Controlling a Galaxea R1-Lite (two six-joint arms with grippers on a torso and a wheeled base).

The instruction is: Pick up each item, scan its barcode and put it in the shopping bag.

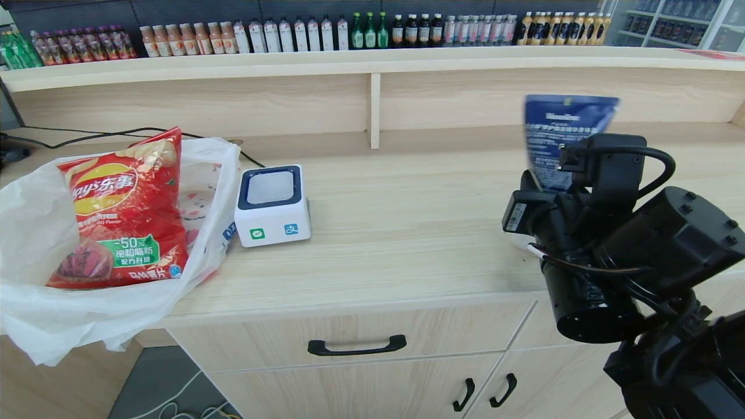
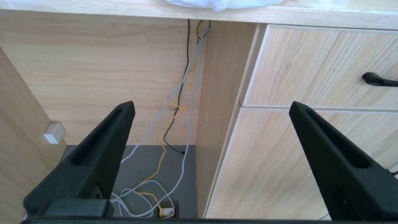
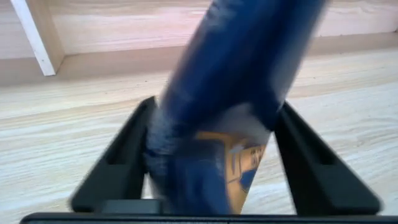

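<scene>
At the right of the counter my right gripper [image 1: 538, 183] is shut on a blue tube [image 1: 561, 137], which stands up above the wrist. Seen from the right wrist, the blue tube [image 3: 230, 99] lies clamped between both black fingers [image 3: 118, 168], above the wood counter. A white barcode scanner [image 1: 272, 205] with a dark-rimmed window sits mid-counter. On the left, a white shopping bag [image 1: 35, 250] holds a red chips bag [image 1: 125, 212]. My left gripper [image 2: 214, 162] hangs open below the counter, in front of the cabinet, with nothing between its fingers.
A raised wooden shelf [image 1: 372, 61] with a divider runs along the back of the counter, with rows of bottles [image 1: 372, 29] behind. Black cables [image 1: 87, 135] trail at the back left. Drawer handles [image 1: 356, 346] face me below; loose wires [image 2: 165, 155] hang under the counter.
</scene>
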